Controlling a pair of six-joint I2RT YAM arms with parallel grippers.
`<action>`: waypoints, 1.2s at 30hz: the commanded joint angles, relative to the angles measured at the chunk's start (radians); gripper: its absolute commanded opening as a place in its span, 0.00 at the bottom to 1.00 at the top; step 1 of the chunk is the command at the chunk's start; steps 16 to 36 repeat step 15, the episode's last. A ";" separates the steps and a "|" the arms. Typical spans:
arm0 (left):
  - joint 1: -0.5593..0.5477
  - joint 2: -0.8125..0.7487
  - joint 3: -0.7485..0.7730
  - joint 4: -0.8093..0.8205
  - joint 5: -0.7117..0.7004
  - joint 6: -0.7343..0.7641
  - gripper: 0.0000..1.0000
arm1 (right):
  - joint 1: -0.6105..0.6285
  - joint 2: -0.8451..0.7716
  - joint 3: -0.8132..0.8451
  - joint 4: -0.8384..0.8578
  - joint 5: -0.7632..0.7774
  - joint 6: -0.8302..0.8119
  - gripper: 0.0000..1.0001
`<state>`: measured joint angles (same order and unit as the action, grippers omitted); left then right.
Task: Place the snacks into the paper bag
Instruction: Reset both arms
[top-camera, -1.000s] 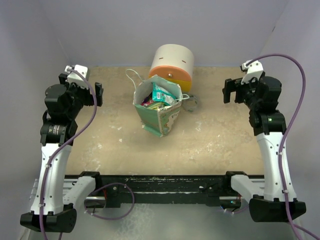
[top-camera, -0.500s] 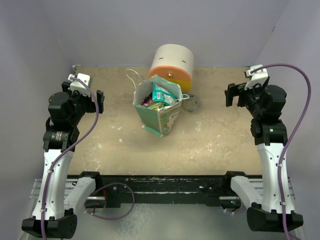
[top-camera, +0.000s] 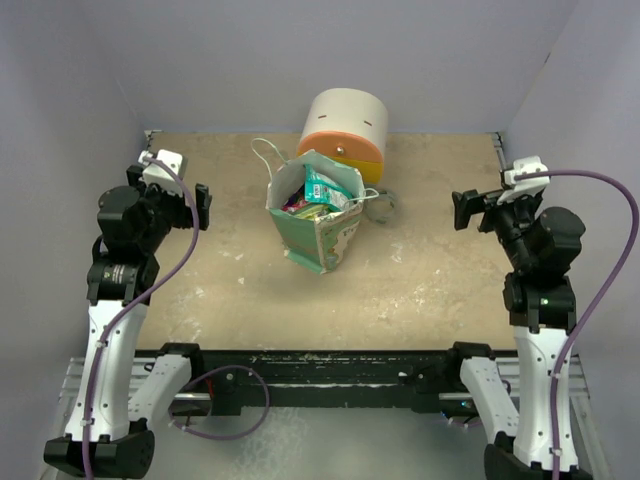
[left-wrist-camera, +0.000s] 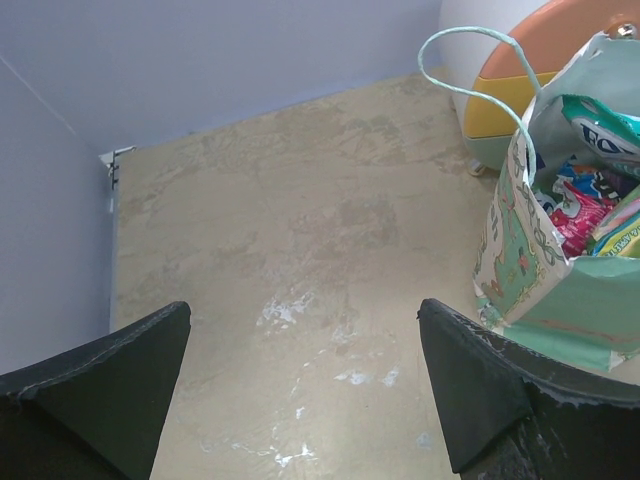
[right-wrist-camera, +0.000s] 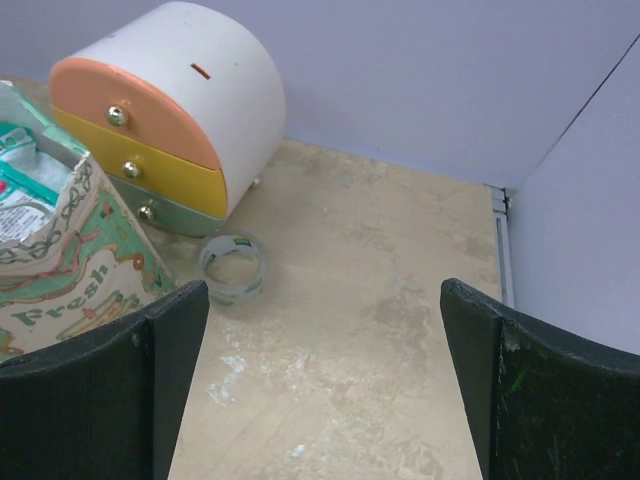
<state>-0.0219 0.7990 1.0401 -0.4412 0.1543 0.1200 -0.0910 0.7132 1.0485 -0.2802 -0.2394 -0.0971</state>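
Observation:
The mint-green paper bag (top-camera: 318, 238) stands upright in the middle of the table, with several snacks (top-camera: 318, 192) inside it: teal, pink and yellow-green packets show at its open top. The bag (left-wrist-camera: 545, 290) and snacks (left-wrist-camera: 590, 200) also show at the right of the left wrist view. A corner of the bag (right-wrist-camera: 70, 260) shows in the right wrist view. My left gripper (top-camera: 200, 205) is open and empty, well left of the bag (left-wrist-camera: 302, 305). My right gripper (top-camera: 462, 210) is open and empty, well right of the bag (right-wrist-camera: 325, 290).
A round cream, orange and yellow drawer unit (top-camera: 345, 125) stands just behind the bag (right-wrist-camera: 170, 110). A small clear ring (top-camera: 382, 207) lies on the table right of the bag (right-wrist-camera: 232, 268). Walls close in the table at the left, back and right.
My right arm has drawn back to the right and toward the near edge, away from the bag. My left arm has shifted slightly. Both grippers stay open and empty.

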 joint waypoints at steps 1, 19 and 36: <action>0.005 0.021 0.051 0.025 0.008 -0.018 0.99 | -0.003 -0.023 0.021 0.021 -0.026 0.025 1.00; 0.005 -0.032 -0.032 0.069 0.019 -0.017 0.99 | -0.009 -0.040 0.013 -0.005 0.001 -0.043 1.00; 0.005 -0.032 -0.032 0.069 0.019 -0.017 0.99 | -0.009 -0.040 0.013 -0.005 0.001 -0.043 1.00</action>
